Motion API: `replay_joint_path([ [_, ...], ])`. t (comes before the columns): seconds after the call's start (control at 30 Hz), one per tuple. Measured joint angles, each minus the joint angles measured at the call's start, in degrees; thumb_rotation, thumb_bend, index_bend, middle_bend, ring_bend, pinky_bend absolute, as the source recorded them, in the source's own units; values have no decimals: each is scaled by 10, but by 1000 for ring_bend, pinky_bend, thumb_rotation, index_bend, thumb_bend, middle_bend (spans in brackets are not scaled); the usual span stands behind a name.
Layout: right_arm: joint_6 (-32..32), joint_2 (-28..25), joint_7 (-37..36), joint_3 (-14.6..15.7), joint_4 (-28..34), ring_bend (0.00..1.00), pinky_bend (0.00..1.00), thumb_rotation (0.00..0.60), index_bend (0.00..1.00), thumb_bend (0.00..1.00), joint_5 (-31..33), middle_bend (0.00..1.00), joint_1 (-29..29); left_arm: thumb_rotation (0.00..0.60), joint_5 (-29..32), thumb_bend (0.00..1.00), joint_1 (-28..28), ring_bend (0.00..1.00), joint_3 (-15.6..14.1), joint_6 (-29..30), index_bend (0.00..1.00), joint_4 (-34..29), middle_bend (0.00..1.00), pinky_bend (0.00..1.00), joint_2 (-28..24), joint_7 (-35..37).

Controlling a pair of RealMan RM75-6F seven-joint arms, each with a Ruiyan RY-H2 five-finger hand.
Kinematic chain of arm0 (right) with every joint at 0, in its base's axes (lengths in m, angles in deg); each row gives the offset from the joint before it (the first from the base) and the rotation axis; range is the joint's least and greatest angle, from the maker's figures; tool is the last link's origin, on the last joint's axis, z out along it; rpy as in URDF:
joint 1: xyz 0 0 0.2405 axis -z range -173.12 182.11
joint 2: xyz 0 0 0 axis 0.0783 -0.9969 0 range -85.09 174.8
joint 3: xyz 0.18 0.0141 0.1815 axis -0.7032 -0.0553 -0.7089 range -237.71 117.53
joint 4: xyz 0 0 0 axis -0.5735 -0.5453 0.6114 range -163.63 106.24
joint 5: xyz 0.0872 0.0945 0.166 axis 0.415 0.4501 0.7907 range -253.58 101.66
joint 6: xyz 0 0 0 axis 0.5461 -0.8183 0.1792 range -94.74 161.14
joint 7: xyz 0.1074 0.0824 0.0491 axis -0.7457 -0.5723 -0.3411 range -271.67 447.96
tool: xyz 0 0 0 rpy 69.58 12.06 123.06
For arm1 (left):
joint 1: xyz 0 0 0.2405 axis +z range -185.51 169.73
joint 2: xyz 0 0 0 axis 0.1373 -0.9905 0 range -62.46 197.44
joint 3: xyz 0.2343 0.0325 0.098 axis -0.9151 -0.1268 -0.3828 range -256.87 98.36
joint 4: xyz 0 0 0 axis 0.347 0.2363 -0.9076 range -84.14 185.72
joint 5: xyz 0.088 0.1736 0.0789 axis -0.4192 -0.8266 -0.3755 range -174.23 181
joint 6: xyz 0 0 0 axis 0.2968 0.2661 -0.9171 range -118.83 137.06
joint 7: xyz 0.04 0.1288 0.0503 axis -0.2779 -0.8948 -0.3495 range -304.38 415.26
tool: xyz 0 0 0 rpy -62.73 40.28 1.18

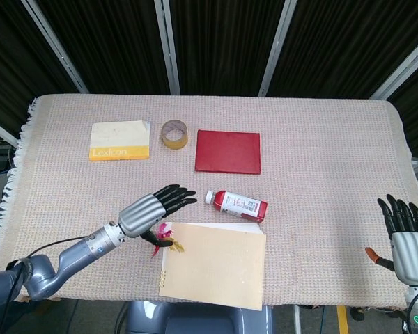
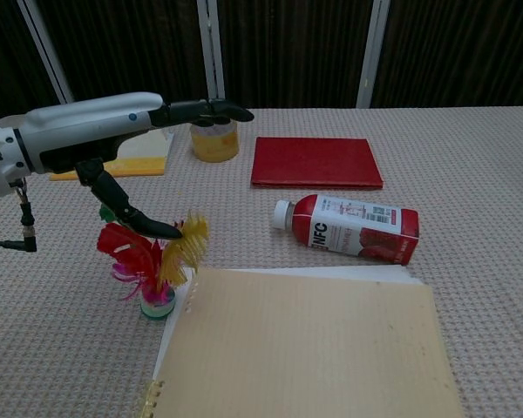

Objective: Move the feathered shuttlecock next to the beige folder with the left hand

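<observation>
Shuttlecock point(image 2: 154, 261) stands upright on its round base at the far-left corner of the beige folder point(image 2: 314, 348), base on the cloth just beside the folder's edge, yellow feather leaning over it. Placement looks essentially done, judged from where it stands; what is left is the release and lifting the arm clear.

Left hand point(image 2: 113, 135) sits over the feathers: thumb tip down against the red and yellow plumes, the other fingers stretched out flat above. Whether it actually grips is unclear (contact, at least, at the thumb). Right hand point(image 1: 406, 240) near the bench's right edge, fingers straight and apart, holding nothing.

Materials: feathers soft, frayed, in red, yellow, green and pink; base small, disc-like, green-white. Folder is flat matte card with punched holes along its left edge, white sheets under it. Bench point(image 1: 320, 153) wears a coarse woven beige cloth.
</observation>
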Motion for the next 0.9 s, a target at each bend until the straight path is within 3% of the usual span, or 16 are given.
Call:
replay_joint_path([
  [0.17, 1, 1, 5, 0, 1, 0, 0, 600, 0, 85, 0, 0, 0, 567, -14, 133, 11, 0, -7, 40, 30, -13, 0, 0, -24, 27],
  [0.6, 11, 9, 23, 4, 5, 0, 0, 600, 0, 85, -5, 0, -5, 570, -32, 145, 51, 0, 2, 145, 25, -27, 0, 0, -59, 19],
  [0.77, 12, 8, 22, 4, 5, 0, 0, 600, 0, 85, -5, 0, -6, 569, -19, 162, 86, 0, 6, 185, 16, -46, 0, 0, -92, -23],
  [0.9, 12, 6, 14, 4, 2, 0, 0, 600, 0, 85, -3, 0, -4, 567, 13, 158, 134, 0, -2, 205, 0, -79, 0, 0, -130, -102],
])
